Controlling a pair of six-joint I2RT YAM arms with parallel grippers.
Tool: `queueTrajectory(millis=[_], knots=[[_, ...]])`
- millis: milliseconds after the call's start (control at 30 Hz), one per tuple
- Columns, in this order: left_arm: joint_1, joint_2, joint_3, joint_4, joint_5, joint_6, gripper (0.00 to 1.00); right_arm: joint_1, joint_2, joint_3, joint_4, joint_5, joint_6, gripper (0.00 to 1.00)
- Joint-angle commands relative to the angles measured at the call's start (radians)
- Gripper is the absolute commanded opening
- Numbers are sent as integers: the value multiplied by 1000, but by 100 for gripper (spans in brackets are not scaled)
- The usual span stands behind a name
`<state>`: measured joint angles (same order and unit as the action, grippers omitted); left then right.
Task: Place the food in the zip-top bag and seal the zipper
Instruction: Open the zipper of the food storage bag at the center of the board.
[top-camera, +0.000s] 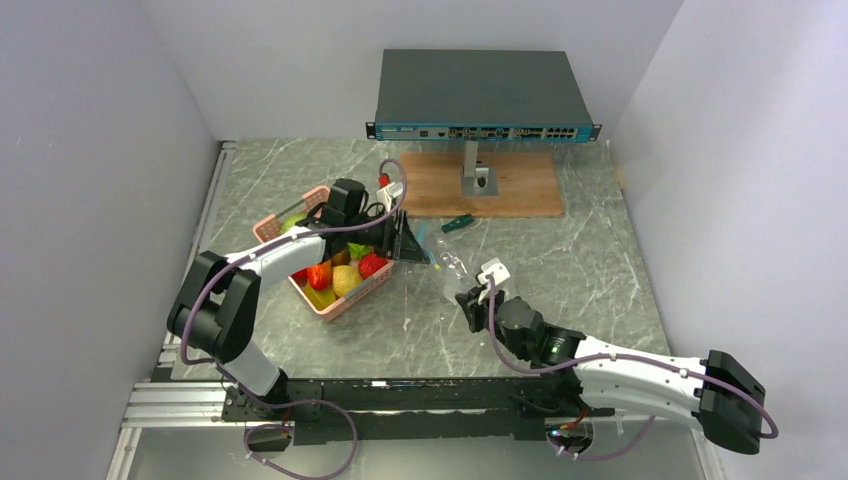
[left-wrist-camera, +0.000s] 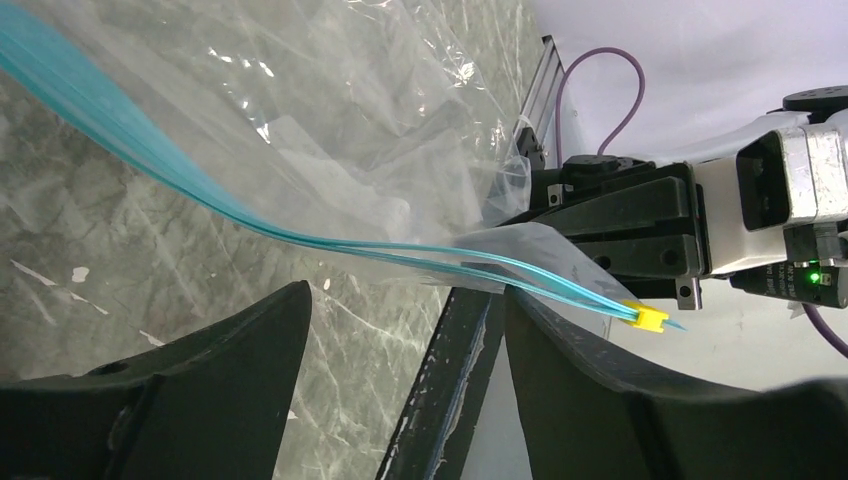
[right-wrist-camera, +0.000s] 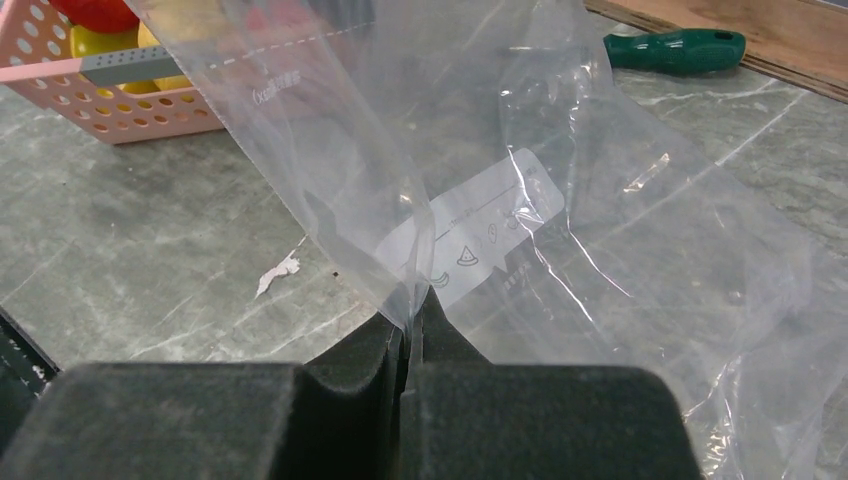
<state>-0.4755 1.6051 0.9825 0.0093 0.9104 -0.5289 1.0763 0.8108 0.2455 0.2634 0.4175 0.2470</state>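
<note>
The clear zip-top bag (top-camera: 452, 266) hangs crumpled above the table between my two grippers. My right gripper (right-wrist-camera: 410, 322) is shut on a fold of the bag (right-wrist-camera: 560, 200) near its printed label. My left gripper (left-wrist-camera: 405, 300) is open, its fingers wide apart just below the teal zipper (left-wrist-camera: 200, 195). The zipper strip runs across to a yellow slider (left-wrist-camera: 650, 318) and rests over the left gripper's right finger (left-wrist-camera: 600, 380). The food (top-camera: 345, 275), red, yellow and green pieces, sits in the pink basket (top-camera: 275, 228) beside the left gripper (top-camera: 413, 244).
A green-handled screwdriver (top-camera: 458, 223) lies by a wooden board (top-camera: 520, 185) that carries a stand with a network switch (top-camera: 480, 95). White walls close in left, right and back. The basket rim (right-wrist-camera: 110, 110) shows in the right wrist view.
</note>
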Motion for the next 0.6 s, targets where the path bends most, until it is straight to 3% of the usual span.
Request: queueTrajectory(millis=[0,167,433,567], knots=[[-2,-36,27,-1,-6,42,77,5,-46,-20,60,20,7,0],[-1,-25,22,26,17,17,87,5,-34,-7,67,-16,5,0],[59,-135,-31,94,-10,0,91,5,-37,-24,107,-11,26,0],[66,-108,-41,141,22,-54,90,5,-41,-29,113,12,24,0]])
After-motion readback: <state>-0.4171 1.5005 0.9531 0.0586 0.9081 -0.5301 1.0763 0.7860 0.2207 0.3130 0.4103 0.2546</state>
